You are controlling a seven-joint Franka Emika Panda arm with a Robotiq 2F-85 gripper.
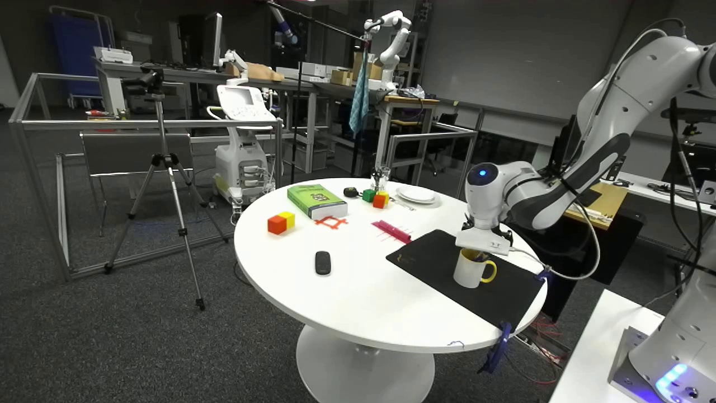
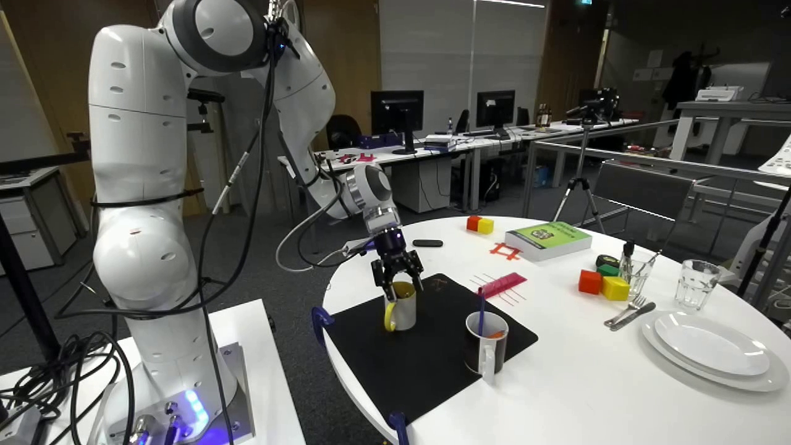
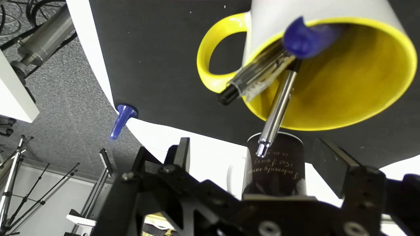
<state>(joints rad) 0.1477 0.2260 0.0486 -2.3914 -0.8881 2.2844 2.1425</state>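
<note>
My gripper stands open in the wrist view, its two finger pads wide apart with nothing gripped. In an exterior view the gripper hangs tilted at the rim of a white mug with a yellow inside and yellow handle; whether it touches the rim I cannot tell. That mug stands upright on a black mat. Out of it lean a silver pen, a clear pen with a black end, and a blue-ended one. The silver pen's end shows between the fingers, apparently beyond their tips.
A dark mug holding a blue pen stands at the mat's edge. Blue clamps pin the mat. On the round white table lie a black case, a green book, coloured cubes, a pink holder and plates.
</note>
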